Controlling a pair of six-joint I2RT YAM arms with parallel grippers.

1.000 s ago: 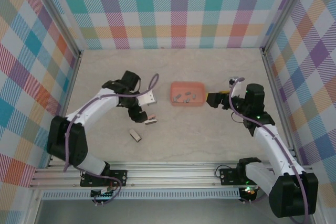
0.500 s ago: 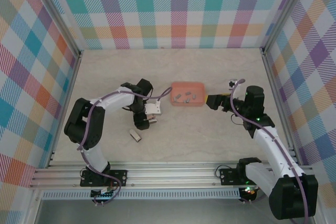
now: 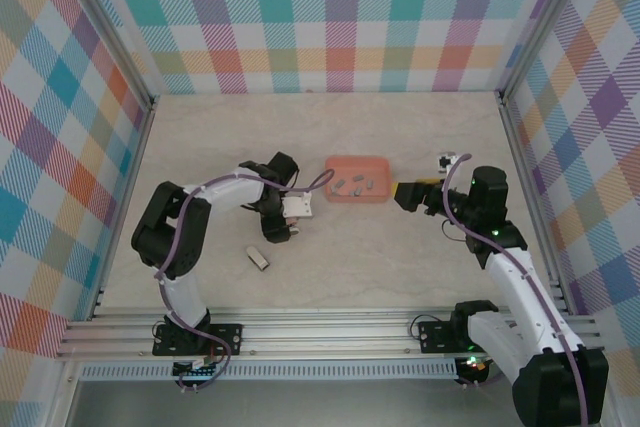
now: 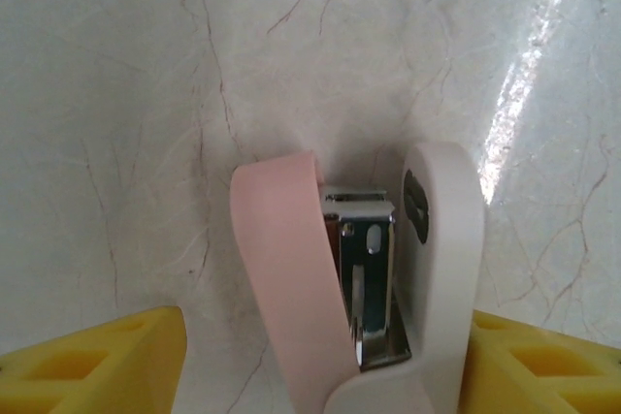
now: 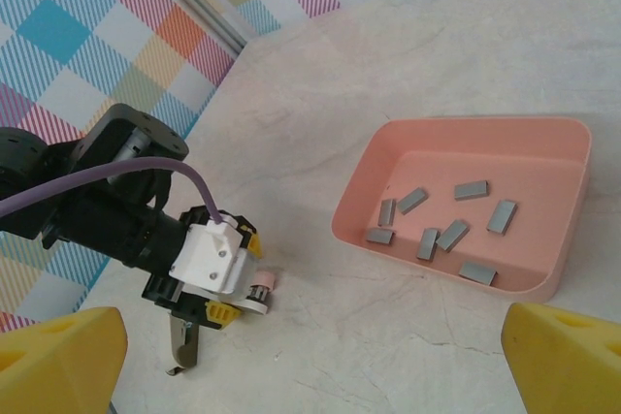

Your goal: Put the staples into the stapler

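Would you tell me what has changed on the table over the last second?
The left gripper came down, settling over the stapler, its jaws narrowing around it, not yet clamped. The open right gripper, the staples and the small loose piece stayed put.

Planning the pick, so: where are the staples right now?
The staples lie loose in the coral-pink tray, mid-table in the top view, just left of the right end effector.
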